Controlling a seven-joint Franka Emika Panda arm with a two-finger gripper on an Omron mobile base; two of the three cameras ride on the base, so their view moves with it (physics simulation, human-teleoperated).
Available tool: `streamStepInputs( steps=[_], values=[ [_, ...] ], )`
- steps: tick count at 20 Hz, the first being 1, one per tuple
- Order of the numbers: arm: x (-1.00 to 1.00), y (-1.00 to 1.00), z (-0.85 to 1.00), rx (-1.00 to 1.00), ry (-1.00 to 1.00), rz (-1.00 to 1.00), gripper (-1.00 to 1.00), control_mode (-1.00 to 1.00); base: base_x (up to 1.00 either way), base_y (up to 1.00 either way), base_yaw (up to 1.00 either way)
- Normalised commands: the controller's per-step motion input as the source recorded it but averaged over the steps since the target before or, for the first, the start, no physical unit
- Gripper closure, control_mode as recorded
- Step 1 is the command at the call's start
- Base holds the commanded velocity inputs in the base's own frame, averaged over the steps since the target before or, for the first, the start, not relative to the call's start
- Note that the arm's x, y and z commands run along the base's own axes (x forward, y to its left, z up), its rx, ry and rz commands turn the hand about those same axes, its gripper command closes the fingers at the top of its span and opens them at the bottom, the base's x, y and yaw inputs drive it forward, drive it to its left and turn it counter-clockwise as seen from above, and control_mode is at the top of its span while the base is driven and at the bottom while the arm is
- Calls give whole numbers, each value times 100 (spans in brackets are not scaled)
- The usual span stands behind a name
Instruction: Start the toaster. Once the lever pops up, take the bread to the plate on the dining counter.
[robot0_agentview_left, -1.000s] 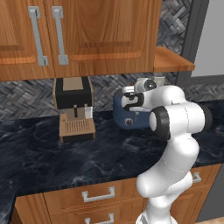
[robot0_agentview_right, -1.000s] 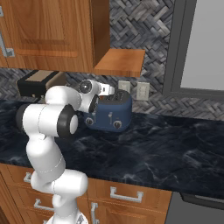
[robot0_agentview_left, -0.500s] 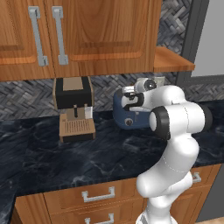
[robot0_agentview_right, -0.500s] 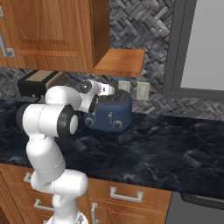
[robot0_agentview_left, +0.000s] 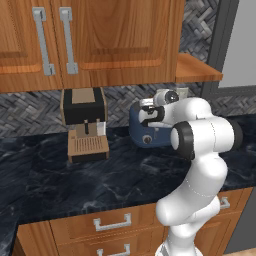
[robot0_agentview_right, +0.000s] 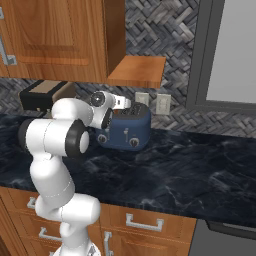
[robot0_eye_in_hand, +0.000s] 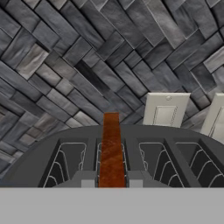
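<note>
Over the last second nothing has shifted: my arm stays folded over the toaster (robot0_agentview_left: 150, 131), and both base views match the earlier ones. My jaws are partly open, and in the hand view they seem pinched on the bread (robot0_eye_in_hand: 111, 151), a thin brown edge standing upright out of the middle slot; I judge it a grip, though the tips themselves sit low and half hidden. That stillness tells me the slice is not yet lifted. Whether the lever is up I cannot tell from here.

The toaster (robot0_agentview_right: 125, 129) sits on the dark marble counter (robot0_agentview_left: 75, 175) against the herringbone wall (robot0_eye_in_hand: 65, 57), with my gripper (robot0_agentview_right: 119, 104) right above its top. The plate and the dining counter are elsewhere, so a carry and probably a drive lie ahead.

Around me: the black-and-tan coffee machine (robot0_agentview_left: 85, 122) stands at about nine o'clock from the toaster in the left base view, well apart. Two wall outlets (robot0_eye_in_hand: 165, 111) are at about one o'clock behind the slots in the hand view. A wooden shelf (robot0_agentview_right: 137, 70) hangs at twelve o'clock above the toaster, under the upper cabinets (robot0_agentview_left: 100, 35). I reckon that shelf limits a straight upward pull, so the slice should come up only far enough to clear the slot wires, then back toward me.
</note>
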Motion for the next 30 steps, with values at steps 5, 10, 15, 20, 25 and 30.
streamStepInputs(
  steps=[5, 10, 15, 20, 25, 30],
  values=[
    [0, 0, 8, 0, 0, 0, 100, -100, 0, 0, 0],
    [-2, 0, 21, 0, -8, 0, 100, -100, 0, 0, 0],
    [-8, 0, 29, 0, -9, 0, 100, -100, 0, 0, 0],
    [-19, 0, 10, 0, -8, 0, 100, -100, 0, 0, 0],
    [-33, 0, 6, 0, -6, 0, 100, -100, 0, 0, 0],
    [-47, 0, 13, 0, -1, 0, 100, -100, 0, 0, 0]
  ],
)
